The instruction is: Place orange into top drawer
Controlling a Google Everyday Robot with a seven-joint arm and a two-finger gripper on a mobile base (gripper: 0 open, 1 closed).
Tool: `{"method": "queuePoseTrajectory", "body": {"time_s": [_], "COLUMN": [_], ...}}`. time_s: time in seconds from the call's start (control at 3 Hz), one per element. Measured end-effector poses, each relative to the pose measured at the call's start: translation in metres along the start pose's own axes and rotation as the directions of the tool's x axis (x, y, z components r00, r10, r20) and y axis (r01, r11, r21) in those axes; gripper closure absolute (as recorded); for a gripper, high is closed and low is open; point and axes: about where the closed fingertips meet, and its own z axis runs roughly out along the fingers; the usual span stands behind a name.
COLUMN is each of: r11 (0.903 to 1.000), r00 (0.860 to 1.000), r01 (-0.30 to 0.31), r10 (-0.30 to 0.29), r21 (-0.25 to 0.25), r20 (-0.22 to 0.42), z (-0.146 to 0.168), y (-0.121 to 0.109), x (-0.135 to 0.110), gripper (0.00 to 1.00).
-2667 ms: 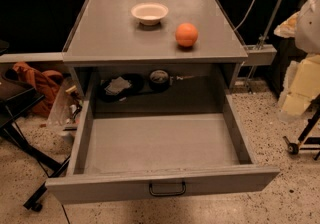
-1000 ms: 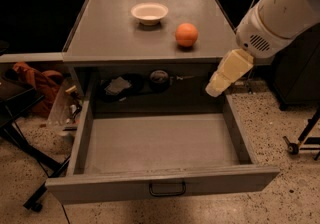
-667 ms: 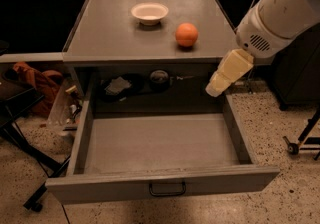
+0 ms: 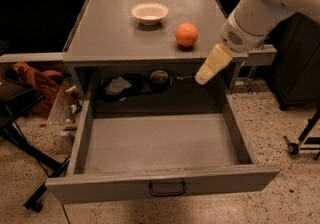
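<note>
Speckled floor, grey table (image 4: 110,38) | top drawer (image 4: 100,189) pulled open, bare grey floor showing | white bowl (image 4: 149,13) on table | orange (image 4: 186,34) round, matte, on table right of bowl, apart | tool (image 4: 202,78) over drawer's right rear corner; apart or together unclear

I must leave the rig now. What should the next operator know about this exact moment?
Gripper: carries nothing visible; it hangs near the cabinet's front right edge, over the back right part of the open drawer.
Orange: on the cabinet top, right of the white bowl, apart from the gripper.
Top drawer: pulled out, dark items visible at the back inside.
Done: drawer open.
Left: grasp the orange, lower it into the drawer, release.
</note>
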Motion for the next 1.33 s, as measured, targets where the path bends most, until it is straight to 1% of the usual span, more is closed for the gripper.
{"method": "queuePoseTrajectory", "body": {"time_s": [0.33,0.67,1.0,1.33], "r11": [0.9938,0.979,0.9659,0.9598], "r00": [0.994,0.98,0.963,0.947], "r01": [-0.11,-0.198,-0.255,-0.28], "r10": [0.11,0.196,0.25,0.279], "r21": [0.019,0.048,0.042,-0.013], "r20": [0.004,0.039,0.101,0.162], "z": [0.038,0.059,0.072,0.089], "y": [-0.034,-0.066,-0.084,-0.089], "x": [-0.013,-0.025,-0.044,-0.069], "gripper": [0.0,0.0,0.0,0.0]}}
